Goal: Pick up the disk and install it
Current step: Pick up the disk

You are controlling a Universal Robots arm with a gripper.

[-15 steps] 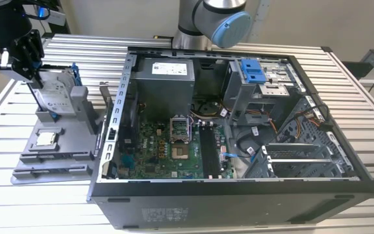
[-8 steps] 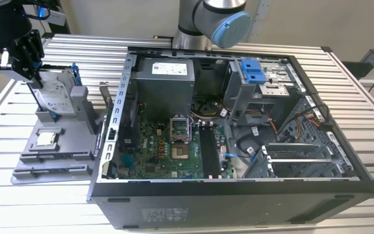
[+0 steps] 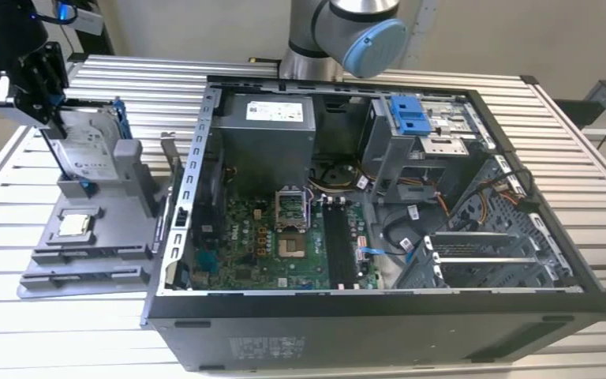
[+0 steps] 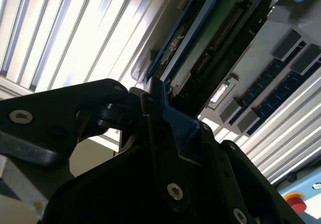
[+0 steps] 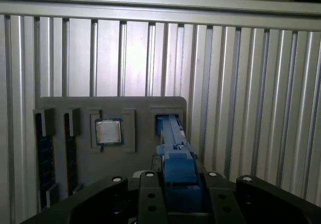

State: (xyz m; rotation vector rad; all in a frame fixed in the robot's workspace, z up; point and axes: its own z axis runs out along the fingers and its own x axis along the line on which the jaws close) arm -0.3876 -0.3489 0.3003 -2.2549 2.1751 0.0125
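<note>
The disk (image 3: 80,150), a silver-grey drive with a white label and blue rail, stands on edge in a slot of the grey holder tray (image 3: 103,260) at the exterior view's left. My black gripper (image 3: 45,118) sits on its upper edge. In the first wrist view the blue rail of the disk (image 5: 175,148) runs between the black fingers (image 5: 150,196), and the gripper (image 5: 183,199) is shut on it. The second wrist view shows the disk's green board side (image 4: 210,48), with the gripper (image 4: 165,118) clamped on the blue rail.
An open computer case (image 3: 387,197) lies on the slatted metal table (image 3: 598,189), with a blue drive-bay latch (image 3: 410,114) at its far side. A square processor chip (image 3: 73,225) (image 5: 109,132) and memory sticks (image 5: 45,153) rest in the tray. The arm's base (image 3: 346,31) stands behind the case.
</note>
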